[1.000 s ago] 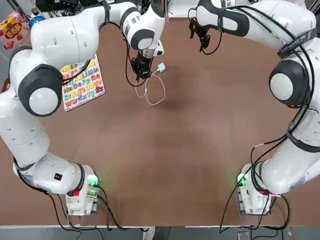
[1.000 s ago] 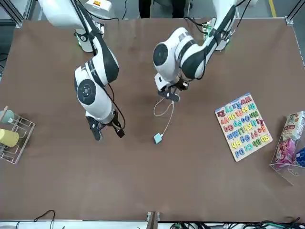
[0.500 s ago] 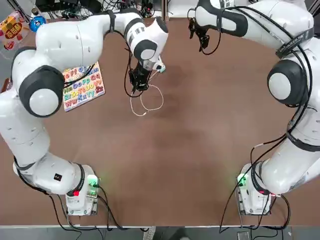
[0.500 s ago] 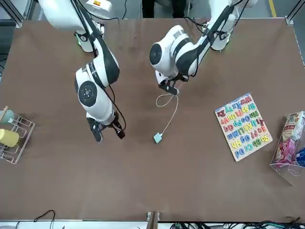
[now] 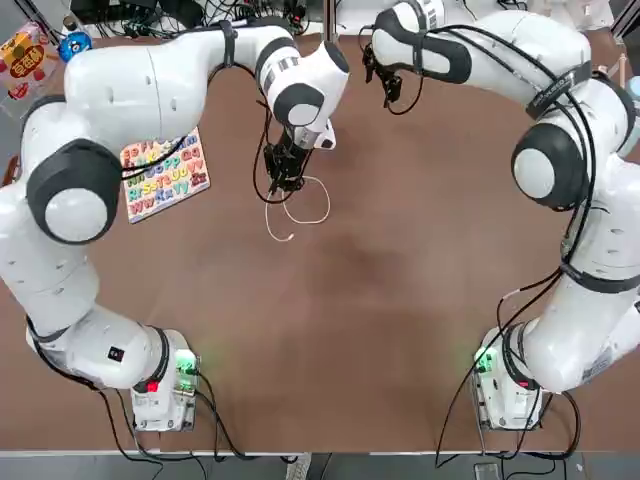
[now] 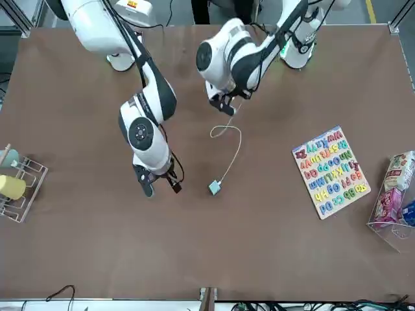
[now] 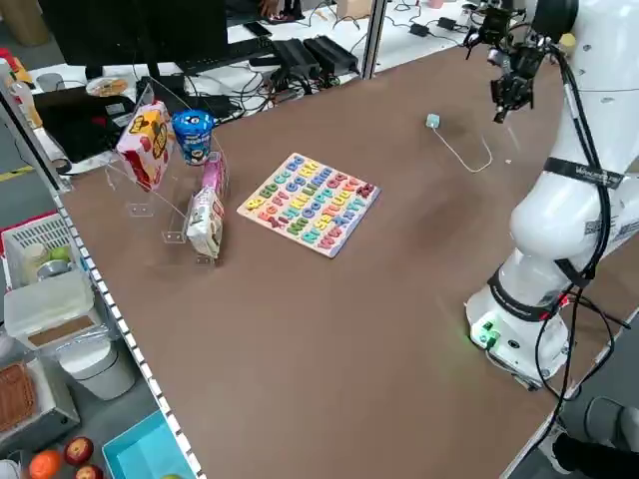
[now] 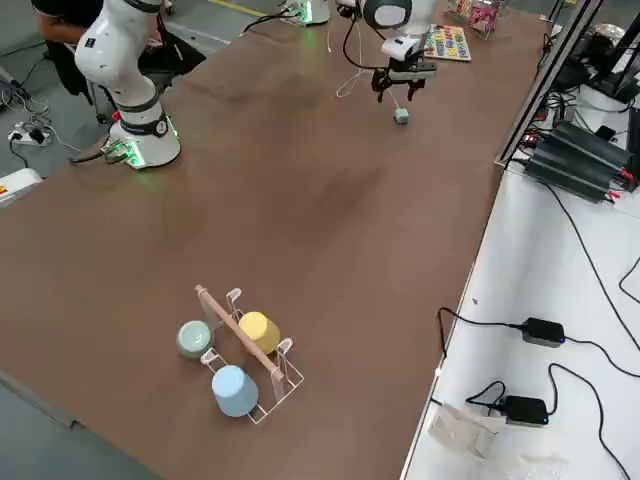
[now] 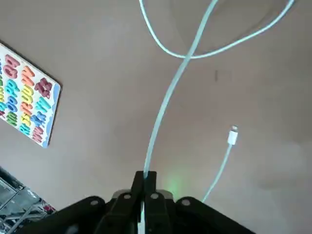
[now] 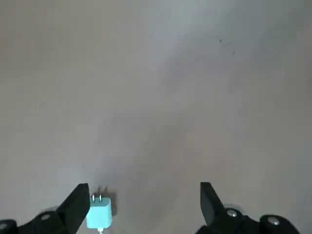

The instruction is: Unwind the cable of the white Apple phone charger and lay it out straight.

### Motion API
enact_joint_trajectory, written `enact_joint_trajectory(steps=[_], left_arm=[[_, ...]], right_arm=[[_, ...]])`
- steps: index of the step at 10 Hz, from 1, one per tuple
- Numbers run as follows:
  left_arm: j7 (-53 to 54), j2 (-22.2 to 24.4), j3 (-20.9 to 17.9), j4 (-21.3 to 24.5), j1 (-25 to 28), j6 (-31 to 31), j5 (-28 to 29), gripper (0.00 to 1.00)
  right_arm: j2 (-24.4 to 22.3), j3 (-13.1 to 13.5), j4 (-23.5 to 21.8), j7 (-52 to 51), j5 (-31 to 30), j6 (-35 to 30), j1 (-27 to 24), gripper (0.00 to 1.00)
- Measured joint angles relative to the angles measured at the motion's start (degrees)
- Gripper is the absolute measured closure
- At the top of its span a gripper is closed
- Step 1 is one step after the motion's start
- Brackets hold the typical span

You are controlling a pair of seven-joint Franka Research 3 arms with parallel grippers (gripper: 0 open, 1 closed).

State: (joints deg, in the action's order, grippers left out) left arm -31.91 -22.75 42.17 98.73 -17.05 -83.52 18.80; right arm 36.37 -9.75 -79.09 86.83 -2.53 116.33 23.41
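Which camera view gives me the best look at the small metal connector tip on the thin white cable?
The left wrist view: the small metal connector tip shows sharply there, free of the left gripper. The top view shows that cable end only tiny, and the front and both side views don't let me pick the tip out. The right wrist view doesn't show it.

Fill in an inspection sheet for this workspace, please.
Surface: smooth brown table.
Job's things: pale-blue cube plug on the table; thin white cord, looped, crossing itself.
Clutter: colourful alphabet puzzle board, white wire rack with cups, clear bin with snack bags.
Grippers: left claw shut on the cord; right claw open, empty, near the plug.
Cables: black robot cables along both arms.
Surroundings: person behind the table; monitor beyond its edge.
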Motion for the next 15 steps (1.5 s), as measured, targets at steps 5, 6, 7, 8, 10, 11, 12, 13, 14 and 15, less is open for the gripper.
enact_joint_trajectory(steps=[5,6,7,8,10,11,12,13,14,15], left_arm=[[-1.01,9.52,6.61,2.17,-0.01,0.37,-7.14,0.96],[-1.54,10.7,8.14,2.2,-0.05,0.34,-8.51,0.96],[-1.69,12.29,9.1,2.2,-0.05,0.33,-10.57,0.96],[-1.69,14.0,9.97,2.22,-0.06,0.33,-12.51,0.96],[-1.71,16.19,12.12,2.32,-0.07,0.33,-14.65,0.96],[-1.77,16.67,12.87,2.43,-0.08,0.33,-15.32,0.96],[-1.77,16.82,13.25,2.48,-0.07,0.32,-15.75,0.96],[-1.77,16.82,13.65,2.58,-0.05,0.31,-15.89,0.96],[-1.79,16.82,14.12,2.73,-0.06,0.31,-16.25,0.96],[-2.0,16.82,14.54,2.84,-0.07,0.31,-16.66,0.96]], right_arm=[[8.07,1.03,8.37,0.57,-2.32,0.38,5.91,0.0],[9.85,1.85,10.47,0.56,-2.37,0.43,7.2,0.0],[11.68,2.21,12.35,0.52,-2.75,0.86,8.24,0.0],[13.41,2.29,13.86,0.52,-3.34,2.17,9.16,0.0],[15.63,2.42,15.22,0.21,-3.6,4.31,10.35,0.0],[16.27,2.43,15.61,0.01,-3.64,4.9,10.84,0.0],[16.92,2.45,15.76,-0.02,-3.69,5.76,11.39,0.0],[17.77,2.49,15.9,-0.26,-4.05,6.85,11.89,0.0],[19.07,2.5,16.39,-0.74,-4.61,7.73,12.43,0.0],[20.38,2.51,17.0,-1.35,-4.96,8.58,12.99,0.0]])
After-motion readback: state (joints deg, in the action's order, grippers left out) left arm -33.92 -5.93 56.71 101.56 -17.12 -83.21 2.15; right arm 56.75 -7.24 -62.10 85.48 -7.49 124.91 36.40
